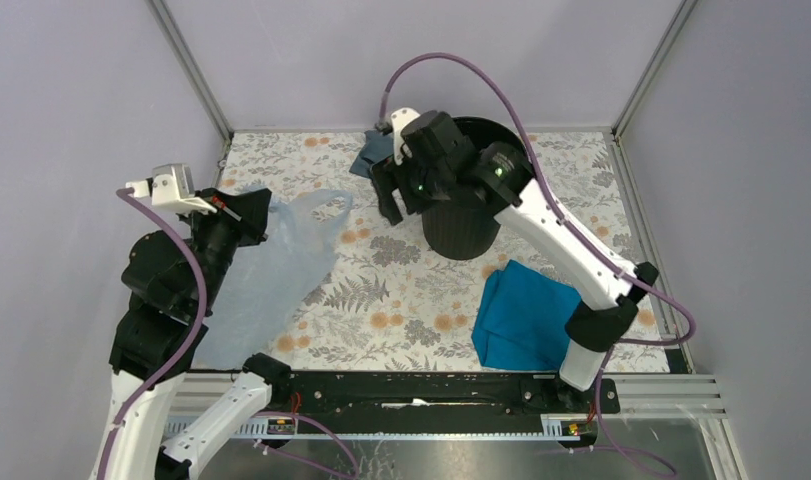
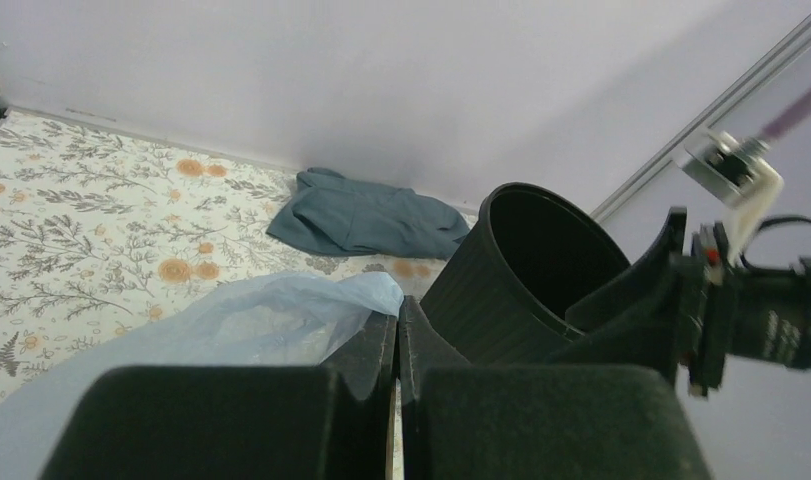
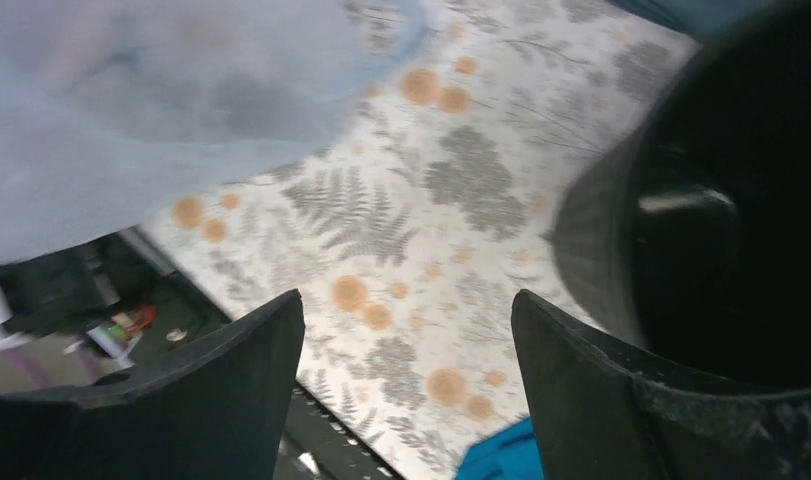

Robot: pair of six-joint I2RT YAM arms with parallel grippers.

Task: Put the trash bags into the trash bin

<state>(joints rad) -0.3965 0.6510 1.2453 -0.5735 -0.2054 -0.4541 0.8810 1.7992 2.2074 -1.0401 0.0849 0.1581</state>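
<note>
The trash bag [image 1: 281, 262], a thin pale blue film, hangs from my left gripper [image 1: 265, 214] down to the floral table on the left. In the left wrist view the left gripper [image 2: 398, 306] is shut, with the bag's [image 2: 251, 320] edge pinched at the fingertips. The black trash bin [image 1: 463, 232] stands upright at the back centre, its mouth [image 2: 541, 255] empty as far as I can see. My right gripper [image 1: 389, 200] hovers open just left of the bin. The right wrist view shows the right gripper [image 3: 406, 310] wide apart with nothing between its fingers, the bin [image 3: 601, 230] on its right and the bag [image 3: 131, 100] at the upper left.
A bright teal cloth [image 1: 526, 315] lies folded at the front right, beside the right arm. A dull grey-blue cloth [image 1: 371, 155] lies by the back wall, left of the bin. Enclosure walls stand on three sides.
</note>
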